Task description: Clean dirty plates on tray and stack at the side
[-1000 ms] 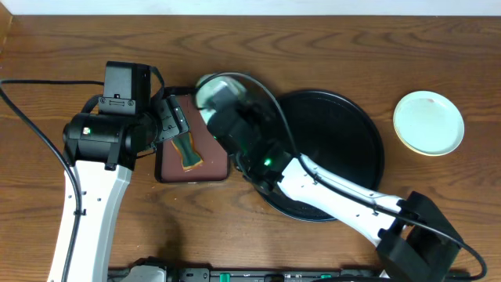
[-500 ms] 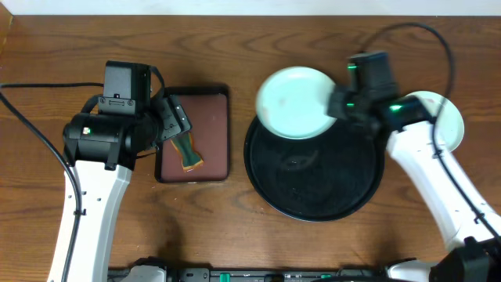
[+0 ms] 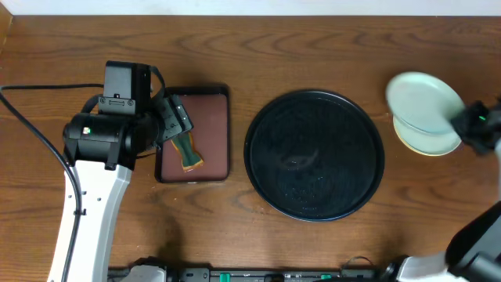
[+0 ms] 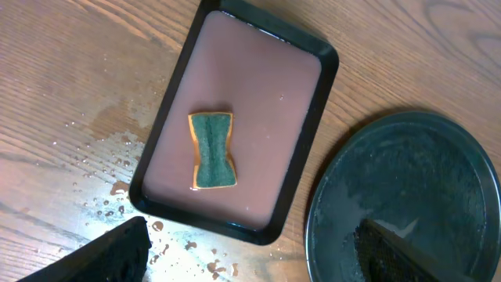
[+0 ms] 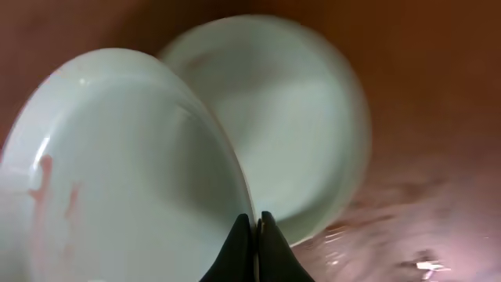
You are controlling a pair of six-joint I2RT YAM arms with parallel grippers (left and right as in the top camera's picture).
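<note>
**On the right side of the table (image 3: 313, 47), the last plate hangs over the stack**

At far left, our left pincer (image 4: 250, 229) hovers spread wide with nothing in it, above the near rim of the small tray (image 4: 258, 70). The sponge (image 4: 212, 150) lies flat in the middle of that tray.

Next comes the tray (image 3: 313, 157), which carries no plate, so we judge the wiping stage over or nearly so.

Further right, the held plate (image 3: 419, 102), mint-green, sits tilted above the stack (image 3: 427, 147) and overlaps it; we cannot tell whether they touch. The stack shows a mint face and a yellowish lower rim, so we take it for two plates.

At far right, the right pincer (image 5: 255, 235) is closed thin on the held plate's rim.

One doubt: the right wrist view shows faint reddish streaks on that plate's face, so it may not be fully clean. As we judge it, what remains is to set this plate on the stack and let go, unless the streaks call for another wipe.
</note>
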